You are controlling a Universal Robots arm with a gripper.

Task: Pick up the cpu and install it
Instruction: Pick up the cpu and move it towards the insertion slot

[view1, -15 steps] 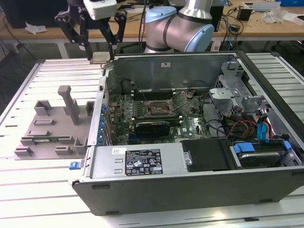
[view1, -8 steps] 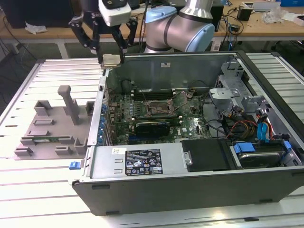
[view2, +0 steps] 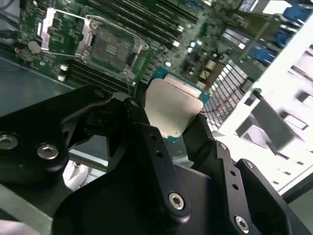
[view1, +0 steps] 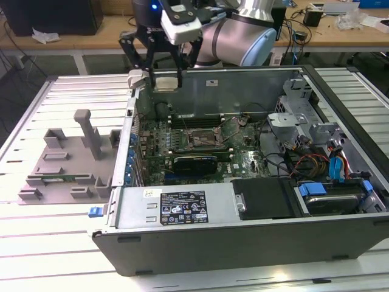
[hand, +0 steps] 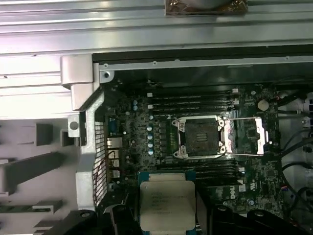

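in the exterior view the black two-fingered gripper [view1: 161,80] is hanging fingers-down over the open grey computer case [view1: 243,237], clamping the small flat square silver-topped cpu [view1: 164,83]. in the second wrist view its dull lid is showing between the fingers [view2: 146,142]. in the first wrist view the cpu [hand: 167,205] is lying level, edges parallel to the dark metal-framed socket [hand: 198,137] beyond the fingertips.

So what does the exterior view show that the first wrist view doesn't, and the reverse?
Exterior view: the arm, the whole open case and its blue cables. First wrist view: the cpu close up, metal top facing the camera. Both: the gripper holding it, the empty open socket and the grey tray beside the case.
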